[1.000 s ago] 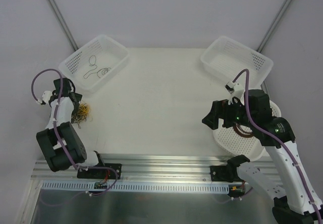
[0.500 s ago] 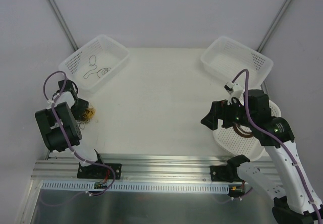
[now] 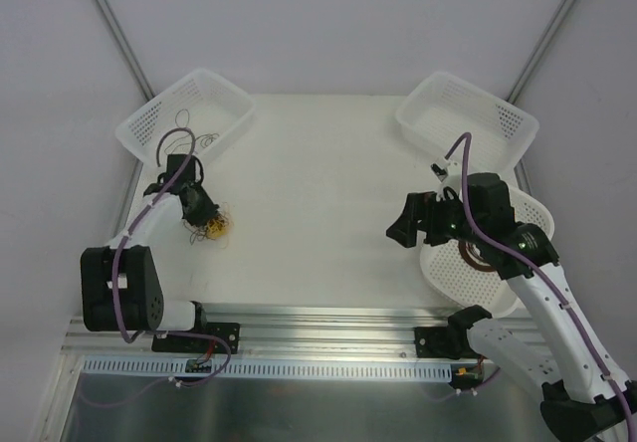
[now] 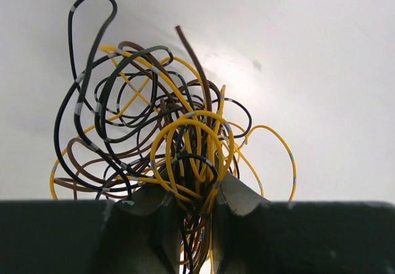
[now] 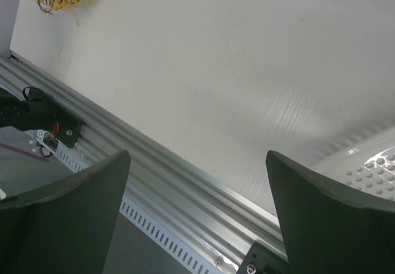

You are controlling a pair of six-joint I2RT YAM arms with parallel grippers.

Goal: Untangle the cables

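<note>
**Tangle pinched over the white counter**

The left claw (image 4: 196, 209) is pinching the thin yellow, brown and black cables (image 4: 166, 132), which are bunching just beyond its fingertips with the matte white counter (image 3: 318, 183) behind them. The right claw (image 5: 197, 157) is hanging spread wide, an aluminium rail (image 5: 160, 169) running beneath it. Pale grey walls (image 3: 328, 24) are enclosing the counter.

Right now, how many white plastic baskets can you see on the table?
3. The far-left basket stands at the far left corner, the far-right basket at the far right corner, and the near-right basket lies by the right edge, partly hidden under the right arm.
</note>
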